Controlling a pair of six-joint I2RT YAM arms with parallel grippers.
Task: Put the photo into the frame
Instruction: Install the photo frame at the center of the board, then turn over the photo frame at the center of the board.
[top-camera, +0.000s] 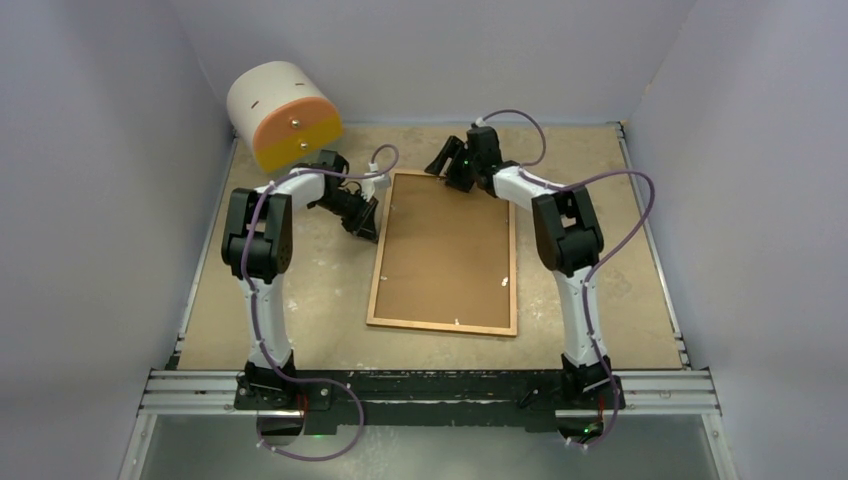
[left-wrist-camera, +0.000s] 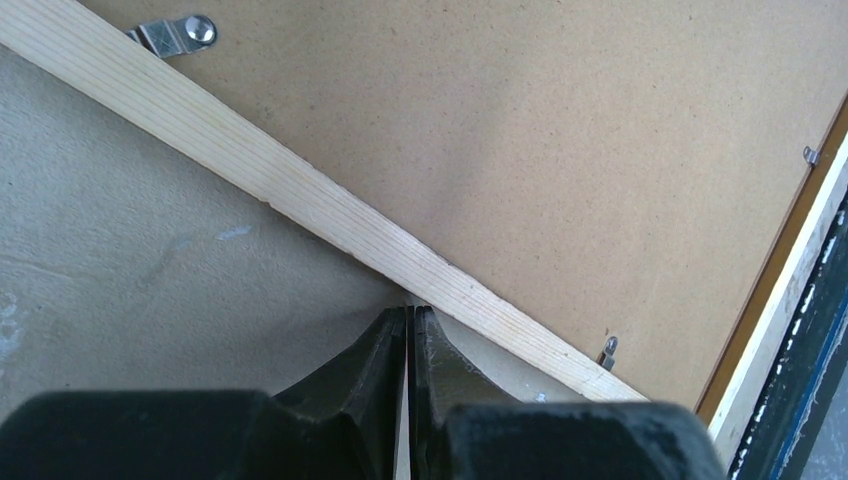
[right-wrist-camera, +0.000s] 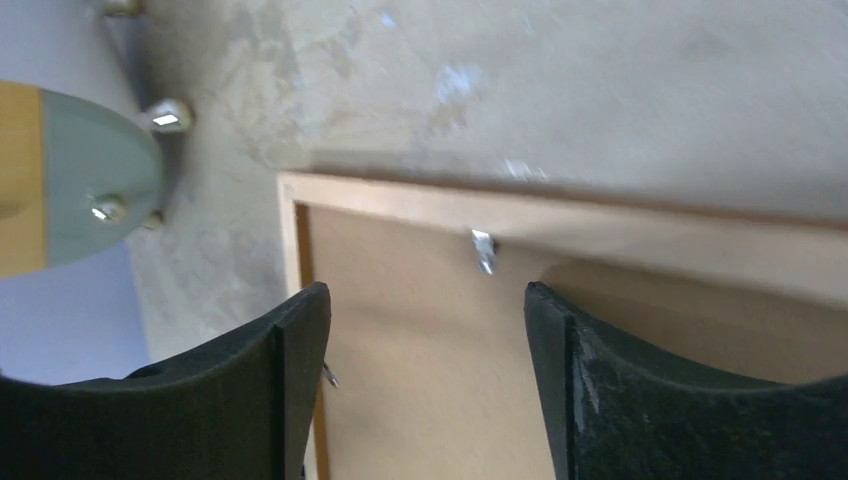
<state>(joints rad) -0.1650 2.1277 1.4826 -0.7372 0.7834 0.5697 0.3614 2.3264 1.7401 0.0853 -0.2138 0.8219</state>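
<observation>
The frame (top-camera: 440, 326) lies back-up in the middle of the table, and a plain brown backing board (top-camera: 447, 250) fills it. The photo is not in view. My left gripper (top-camera: 366, 232) is shut with nothing between its fingers. Its tips (left-wrist-camera: 411, 312) sit low at the table against the outer side of the frame's pale left rail (left-wrist-camera: 300, 190). My right gripper (top-camera: 452, 165) hangs open over the frame's far end. Between its fingers (right-wrist-camera: 427, 295) I see the board (right-wrist-camera: 420, 350), the far rail (right-wrist-camera: 620, 235) and a small metal tab (right-wrist-camera: 484, 250).
A white drum-shaped object with an orange face (top-camera: 282, 115) stands at the far left corner, close behind the left arm. Grey walls close in the table on three sides. Metal tabs (left-wrist-camera: 170, 36) sit along the frame's inner edge. A metal rail (top-camera: 430, 390) runs along the near edge.
</observation>
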